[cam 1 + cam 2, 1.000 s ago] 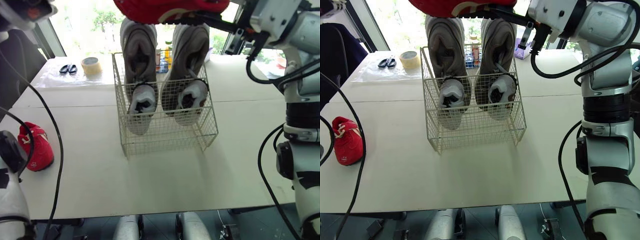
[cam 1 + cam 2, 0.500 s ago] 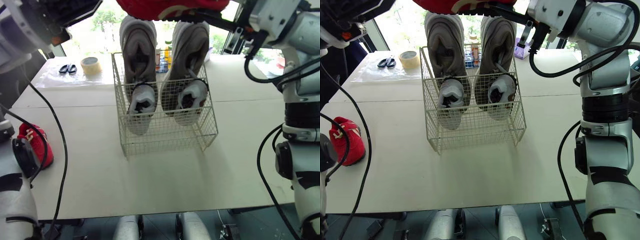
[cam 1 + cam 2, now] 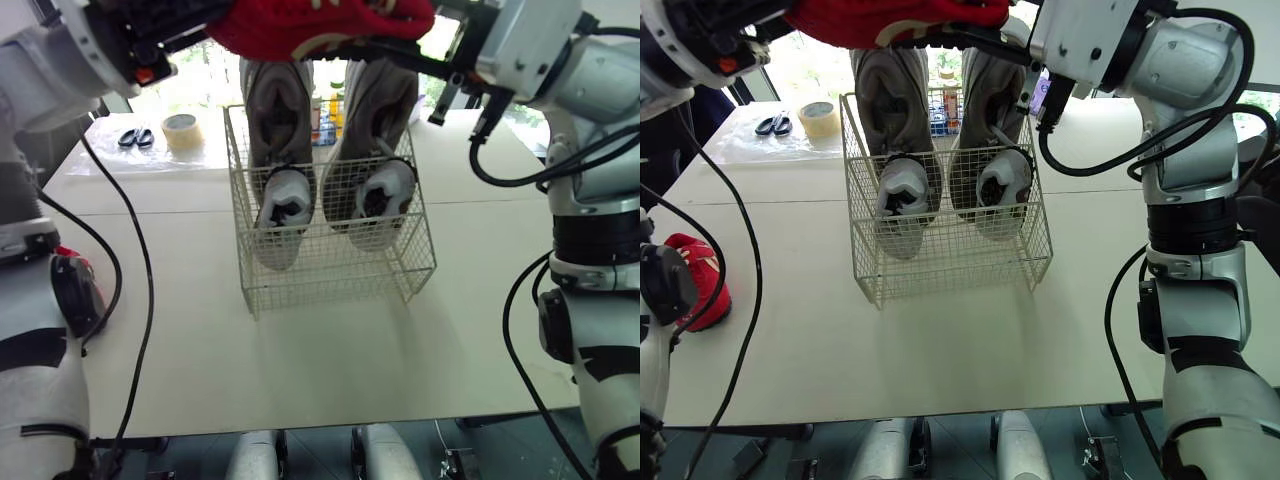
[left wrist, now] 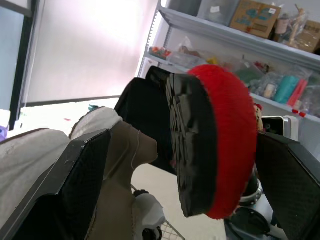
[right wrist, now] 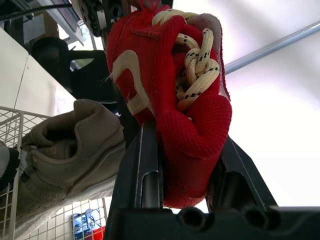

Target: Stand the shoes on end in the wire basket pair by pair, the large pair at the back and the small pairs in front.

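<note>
The red shoe (image 3: pixel 320 25) hung high over the back of the wire basket (image 3: pixel 330 280), lying roughly level and well clear of the rim. The right gripper (image 5: pixel 187 155) was clamped tight on one end of it, a finger pressed into each side of the knit upper below the cream laces. The left gripper (image 4: pixel 180 140) was spread wide around the other end, with the black sole between its fingers and no contact that I could make out. Which end was the toe could not be told.

In the basket, toward the back edge of the desk (image 3: pixel 320 370), the large taupe sneakers (image 3: pixel 278 100) stood on end along the rear wall. The small grey sneakers (image 3: pixel 285 205) stood just in front of them, leaving a bare strip behind the front wall. The second red shoe (image 3: pixel 710 295) lay at the desk's left edge, partly behind the left arm.

This looked like a hand-over or a two-handed turn. To do it well, the left fingers should probably close squarely across the sole and upper before the right ones let go. The shoe should then be tipped on end up there, above the taupe pair. It should go straight down into the front strip, so that it does not catch the wire rim or knock the grey pair over.
</note>
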Robot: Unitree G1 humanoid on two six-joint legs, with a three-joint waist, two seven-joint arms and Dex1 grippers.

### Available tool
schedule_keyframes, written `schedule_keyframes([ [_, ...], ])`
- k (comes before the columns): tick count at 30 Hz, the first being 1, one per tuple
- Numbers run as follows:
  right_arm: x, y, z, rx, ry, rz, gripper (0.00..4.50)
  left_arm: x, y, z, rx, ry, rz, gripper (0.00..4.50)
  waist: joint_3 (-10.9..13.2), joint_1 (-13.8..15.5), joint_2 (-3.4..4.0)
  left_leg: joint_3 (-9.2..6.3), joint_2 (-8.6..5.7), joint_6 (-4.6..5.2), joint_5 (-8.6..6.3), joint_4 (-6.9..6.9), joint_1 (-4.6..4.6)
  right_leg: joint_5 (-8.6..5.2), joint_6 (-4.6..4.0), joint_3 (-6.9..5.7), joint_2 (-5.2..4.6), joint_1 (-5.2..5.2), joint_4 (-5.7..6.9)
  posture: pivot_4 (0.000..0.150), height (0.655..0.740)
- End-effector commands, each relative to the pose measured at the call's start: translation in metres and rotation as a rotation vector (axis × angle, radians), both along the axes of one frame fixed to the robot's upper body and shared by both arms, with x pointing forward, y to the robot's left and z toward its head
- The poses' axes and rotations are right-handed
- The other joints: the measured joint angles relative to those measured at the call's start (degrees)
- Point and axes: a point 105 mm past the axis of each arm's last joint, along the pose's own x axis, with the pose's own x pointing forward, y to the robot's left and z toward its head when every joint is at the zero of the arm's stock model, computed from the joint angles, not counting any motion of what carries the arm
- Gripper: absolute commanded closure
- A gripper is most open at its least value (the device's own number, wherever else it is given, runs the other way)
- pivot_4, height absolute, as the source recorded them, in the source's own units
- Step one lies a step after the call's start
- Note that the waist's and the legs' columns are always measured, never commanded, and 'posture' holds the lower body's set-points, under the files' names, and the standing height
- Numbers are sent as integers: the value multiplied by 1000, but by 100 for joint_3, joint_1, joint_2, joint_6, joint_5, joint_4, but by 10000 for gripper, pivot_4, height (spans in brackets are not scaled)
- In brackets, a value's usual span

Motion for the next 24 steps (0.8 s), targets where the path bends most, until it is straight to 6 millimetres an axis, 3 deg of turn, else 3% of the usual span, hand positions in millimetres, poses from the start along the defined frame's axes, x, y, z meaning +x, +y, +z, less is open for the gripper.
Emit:
schedule_keyframes([
  [1,-17,5,11,-5,-97,30,37870,-9,-4,11,12,-41,-55,5813,0,-11,0,1,0,0,0,0,-1,0,0,1,0,-2,0,1500,6609],
  [3,-17,5,10,-13,-104,24,37870,-9,-3,10,14,-34,-66,13512,0,-14,0,1,1,0,0,-1,0,0,0,1,0,-2,0,1500,6609],
  [5,-17,5,9,-16,-104,21,37870,-9,-1,9,14,-29,-69,24882,0,-16,0,0,1,0,0,-2,1,0,0,0,1,-2,0,1500,6609],
  [9,-15,4,7,-13,-88,16,37870,-7,3,7,7,-13,-46,42419,0,-17,0,-1,2,0,0,-2,1,0,0,0,1,-3,1,1500,6609],
  [11,-13,1,7,0,-63,8,37870,-5,5,8,-12,-9,-31,42606,0,-14,0,-3,2,0,0,-2,1,0,0,1,1,-3,1,1500,6609],
  [15,-9,-14,12,117,84,15,20864,-12,5,13,-69,-16,-41,42606,0,1,0,-15,2,0,0,-1,1,0,0,0,0,0,1,1500,6609],
  [19,-3,-61,22,520,372,69,513,-32,12,28,-209,-68,-45,42606,1,29,-4,-26,4,-1,1,1,-1,0,0,-8,-13,8,1,1500,6609],
  [21,-4,-74,18,749,577,215,513,-40,12,36,-297,-96,-35,42606,1,25,-5,-29,9,-1,1,2,-2,1,1,-10,-23,11,2,1500,6609],
  [24,-8,-69,3,1003,867,510,513,-46,8,46,-470,-116,-36,42606,-6,27,-6,-36,15,-2,2,4,12,1,2,-16,-27,29,4,1500,6609],
])
